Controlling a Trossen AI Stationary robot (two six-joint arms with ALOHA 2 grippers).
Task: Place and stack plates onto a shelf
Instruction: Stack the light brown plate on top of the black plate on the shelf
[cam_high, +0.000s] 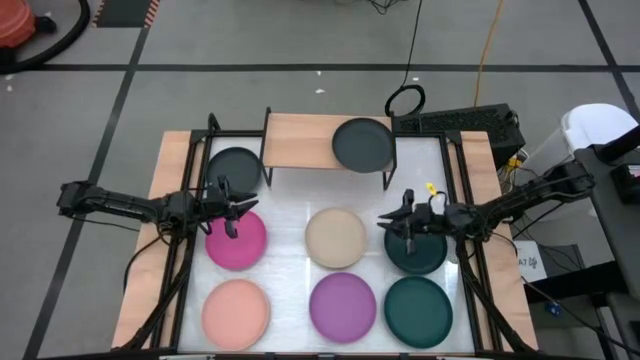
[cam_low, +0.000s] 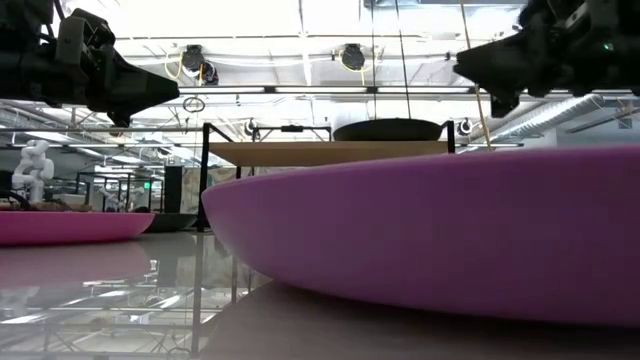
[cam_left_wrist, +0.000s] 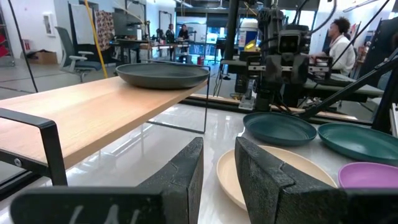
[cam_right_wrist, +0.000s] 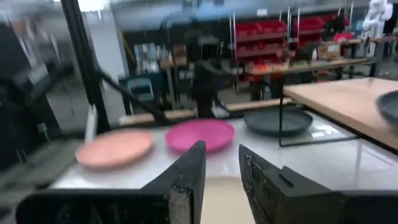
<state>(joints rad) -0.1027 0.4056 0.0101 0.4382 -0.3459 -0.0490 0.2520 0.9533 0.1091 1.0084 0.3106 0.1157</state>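
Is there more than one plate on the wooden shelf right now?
No, the shelf carries a single charcoal plate at its right end; the rest of the board is bare.

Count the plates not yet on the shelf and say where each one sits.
7, all on the table: charcoal plate beside the shelf; magenta, beige and teal in the middle row; salmon, purple and teal nearest the front. None looks hidden.

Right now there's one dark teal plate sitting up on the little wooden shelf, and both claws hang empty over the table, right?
Not quite: the plate on the shelf is charcoal, not dark teal. The high view shows both dark teal plates down on the table at the right side. The rest holds: the left claw and right claw hang over the table, holding nothing.
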